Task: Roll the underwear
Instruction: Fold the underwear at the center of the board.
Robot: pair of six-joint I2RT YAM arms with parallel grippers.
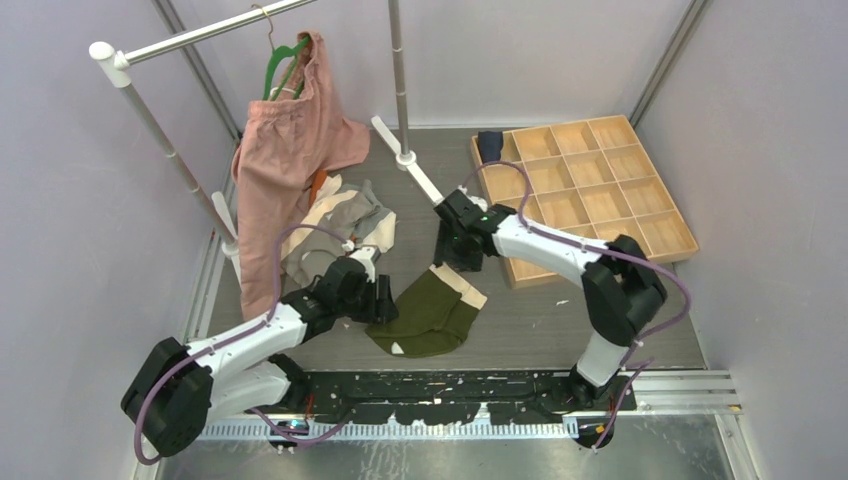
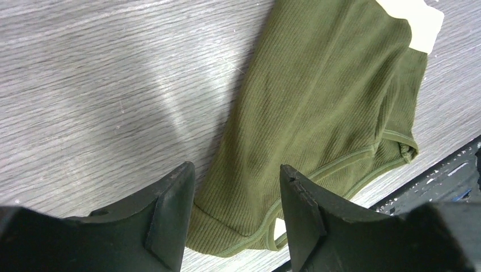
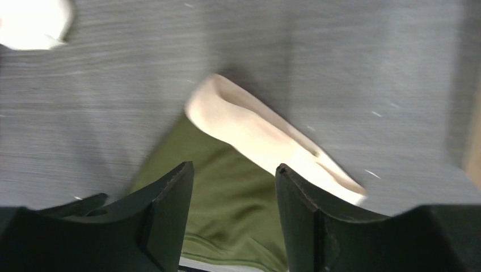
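Underwear (image 3: pixel 227 226) blurry behind right pincer (image 3: pixel 232 170)

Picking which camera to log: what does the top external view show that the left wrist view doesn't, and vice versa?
Only top external: the wooden compartment tray, the pink garment on its hanger, the heap of other underwear. Only left wrist: the ribbed knit and stitched leg hem of the olive underwear, under the open left gripper. Both: that underwear, its cream waistband, the grey table.

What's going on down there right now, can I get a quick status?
Left gripper open, over leg end. Right gripper open, by cream waistband. Olive underwear lying flat, unrolled. Nothing on top of it.
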